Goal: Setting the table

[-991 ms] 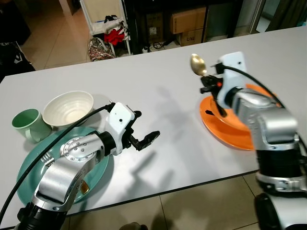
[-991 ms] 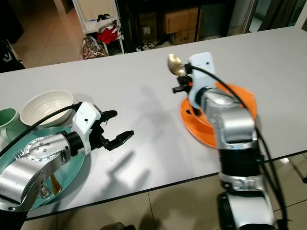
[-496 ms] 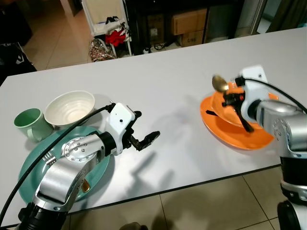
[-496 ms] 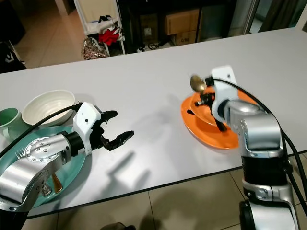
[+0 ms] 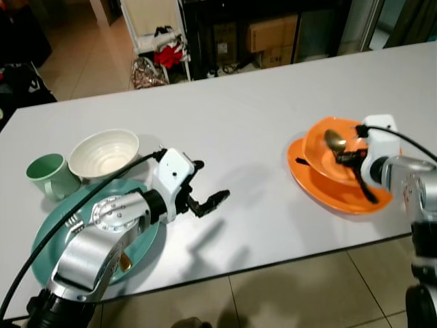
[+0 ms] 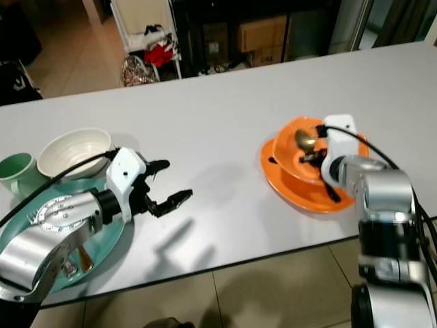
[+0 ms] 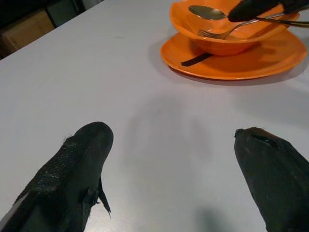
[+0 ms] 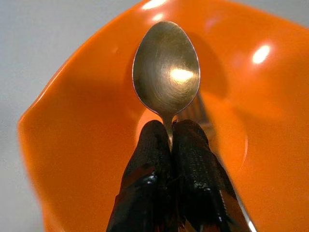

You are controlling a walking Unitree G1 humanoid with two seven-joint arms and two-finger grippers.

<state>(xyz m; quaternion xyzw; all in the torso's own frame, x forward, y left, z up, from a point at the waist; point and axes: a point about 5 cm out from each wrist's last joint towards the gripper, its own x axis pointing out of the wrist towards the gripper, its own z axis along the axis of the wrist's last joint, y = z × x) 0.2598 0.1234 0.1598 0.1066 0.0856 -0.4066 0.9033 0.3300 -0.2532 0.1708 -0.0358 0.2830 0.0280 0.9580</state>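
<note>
A: Right hand (image 5: 349, 156), right side of the frame?
B: Fingers pinched together on the neck of a brass-coloured metal spoon (image 8: 166, 72). Spoon's oval head sits over the inside of the glossy orange bowl (image 5: 321, 140); whether it touches the bowl I cannot tell.

A: And the bowl?
B: Stands on a round orange plate (image 5: 311, 179) on the pale grey surface (image 5: 246, 116), right of centre. A silver metal fork (image 7: 219, 32) lies in the bowl beside the spoon, tines pointing inward. A dark strip (image 7: 195, 59) rests on the plate's rim.

A: Left hand (image 5: 205, 203)?
B: Centre-left of the frame, over bare surface, well apart from the orange set. Fingers (image 7: 77, 169) spread wide apart, gripping nothing.

A: Left edge of the frame?
B: Round teal plate (image 5: 48, 229) under the left arm, with cutlery on it, a fork's tines showing near the arm. Just behind it a cream ceramic bowl (image 5: 102, 152), and beside that a pale green mug (image 5: 49, 175), handle toward the front.

A: Background?
B: Upper part: a white rack (image 5: 153, 27) holding red cloth, cardboard boxes (image 5: 273, 31) on dark shelving, tiled floor.
</note>
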